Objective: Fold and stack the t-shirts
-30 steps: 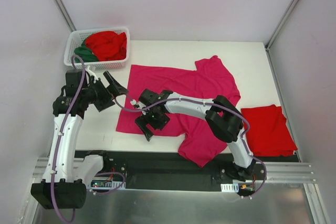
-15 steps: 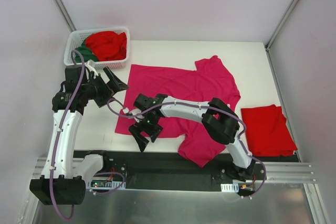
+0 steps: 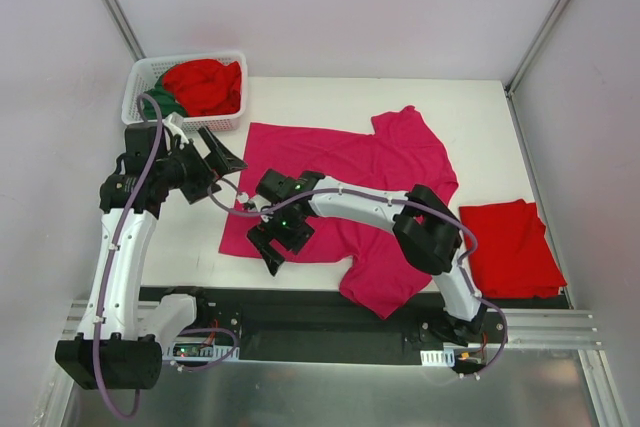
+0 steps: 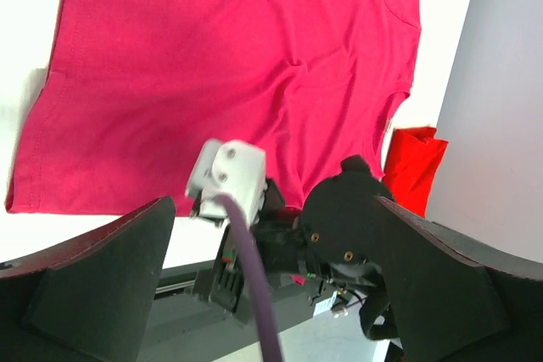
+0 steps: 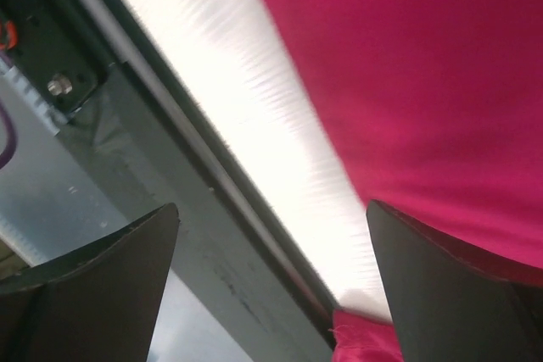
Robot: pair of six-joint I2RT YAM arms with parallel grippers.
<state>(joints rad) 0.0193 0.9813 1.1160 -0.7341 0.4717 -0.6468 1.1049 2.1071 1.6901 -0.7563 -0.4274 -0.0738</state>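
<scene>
We record two arms built of white tubular links [image 3: 118, 257] and black joint housings [image 3: 432, 237]. A purple cable [image 4: 259, 294] trails along each, and the wrists carry matte black wedge-shaped fingers [image 4: 93, 281].

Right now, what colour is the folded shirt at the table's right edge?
Bright red, plain, no pattern. The folded shirt shows best in the top external view.

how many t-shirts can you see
4: magenta t-shirt spread mid-table, folded red t-shirt at right, crumpled red t-shirt and dark green t-shirt in the basket; more may be hidden there.
</scene>
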